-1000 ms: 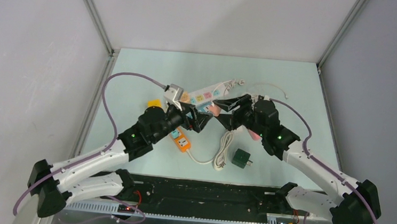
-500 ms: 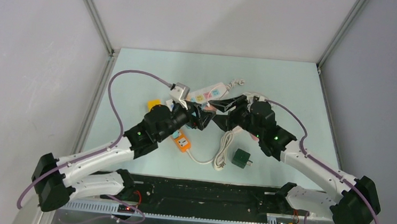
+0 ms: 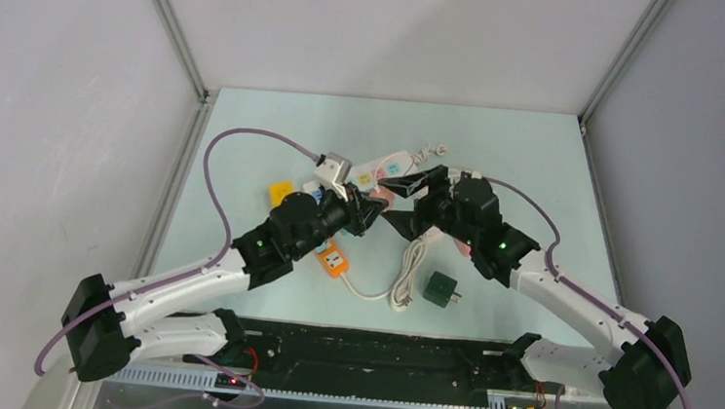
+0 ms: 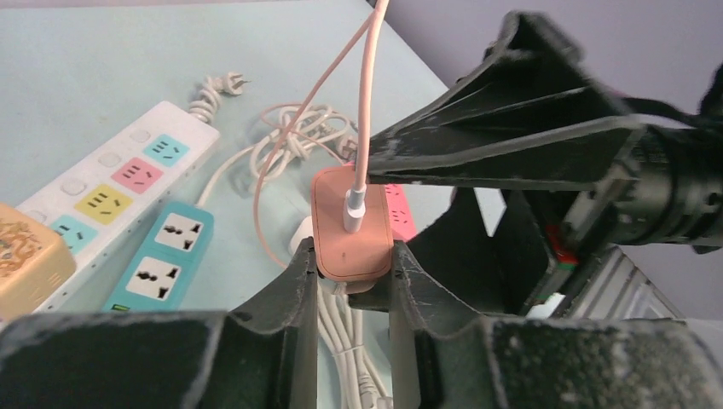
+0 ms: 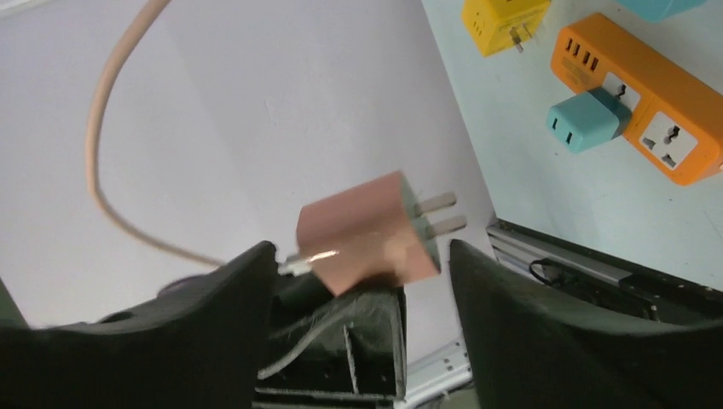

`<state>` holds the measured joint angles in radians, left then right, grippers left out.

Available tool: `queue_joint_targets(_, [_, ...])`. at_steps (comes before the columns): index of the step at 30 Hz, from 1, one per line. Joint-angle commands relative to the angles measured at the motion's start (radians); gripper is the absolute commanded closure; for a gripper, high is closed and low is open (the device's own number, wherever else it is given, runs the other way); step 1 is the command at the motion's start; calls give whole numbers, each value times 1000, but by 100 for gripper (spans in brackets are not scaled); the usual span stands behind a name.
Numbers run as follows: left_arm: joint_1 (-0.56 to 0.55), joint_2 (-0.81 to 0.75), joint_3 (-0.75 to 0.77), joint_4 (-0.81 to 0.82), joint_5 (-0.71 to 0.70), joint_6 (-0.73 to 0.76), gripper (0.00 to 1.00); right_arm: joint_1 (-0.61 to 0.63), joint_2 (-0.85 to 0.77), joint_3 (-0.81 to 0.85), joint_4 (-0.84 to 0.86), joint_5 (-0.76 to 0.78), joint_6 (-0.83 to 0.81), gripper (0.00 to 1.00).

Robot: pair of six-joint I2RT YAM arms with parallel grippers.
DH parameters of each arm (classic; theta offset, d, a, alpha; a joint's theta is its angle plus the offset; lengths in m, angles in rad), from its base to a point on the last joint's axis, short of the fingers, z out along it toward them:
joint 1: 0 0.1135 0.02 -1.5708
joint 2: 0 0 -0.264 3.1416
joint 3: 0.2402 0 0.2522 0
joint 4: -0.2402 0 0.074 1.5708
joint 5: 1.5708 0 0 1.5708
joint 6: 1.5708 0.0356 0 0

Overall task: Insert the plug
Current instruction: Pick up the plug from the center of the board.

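My left claw (image 4: 351,268) is clenched on the salmon-pink square plug adapter (image 4: 349,230), pinching its two flanks. The pink cable (image 4: 367,94) rises from the top face. The plug hangs in the air just on the near side of the long white power strip with pastel sockets (image 4: 119,181), not touching it.

My right claw (image 5: 360,254) is spread wide on either side of the plug and touches nothing; its wrist view shows the two bare prongs pointing away from the cable.

I read this as a hand-over or regrip before insertion. To do it well, I would close the right fingers squarely on the plug body, clear of both prongs and of the cable root, and let the left claw go only once that grip is firm. A skewed pinch would tilt the prongs at the socket.

Compared with a second ago, both claws have barely moved, and the left one has closed on the plug.
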<state>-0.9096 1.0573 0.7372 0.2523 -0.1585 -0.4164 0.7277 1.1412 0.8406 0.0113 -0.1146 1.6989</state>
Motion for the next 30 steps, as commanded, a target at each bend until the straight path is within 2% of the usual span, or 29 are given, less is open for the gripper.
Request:
queue_joint_targets(1, [6, -23, 36, 7, -70, 48, 100, -25, -24, 64, -37, -70, -90, 14])
queue_joint_targets(3, [6, -38, 33, -17, -69, 65, 100, -49, -39, 67, -42, -104, -138, 2])
queue_joint_targets(8, [7, -101, 33, -109, -36, 107, 100, -119, -111, 68, -90, -152, -348, 3])
queue_joint_targets(11, [8, -146, 39, -175, 13, 148, 100, -163, -147, 62, 1, -220, -549, 2])
queue_joint_targets(15, [7, -201, 53, -319, 99, 210, 100, -212, -137, 63, 161, -495, -795, 3])
queue_joint_targets(16, [7, -210, 56, -336, 113, 223, 100, -216, -127, 67, 169, -584, -860, 3])
queue_joint_targets(19, [6, -269, 53, -383, 146, 235, 100, -192, -105, 84, 126, -702, -991, 4])
queue_joint_targets(24, [8, -356, 42, -418, 266, 250, 100, -90, -85, 153, -94, -695, -1303, 7])
queue_joint_targets(30, [8, -375, 60, -464, 409, 270, 100, -11, -73, 159, -67, -689, -1374, 1])
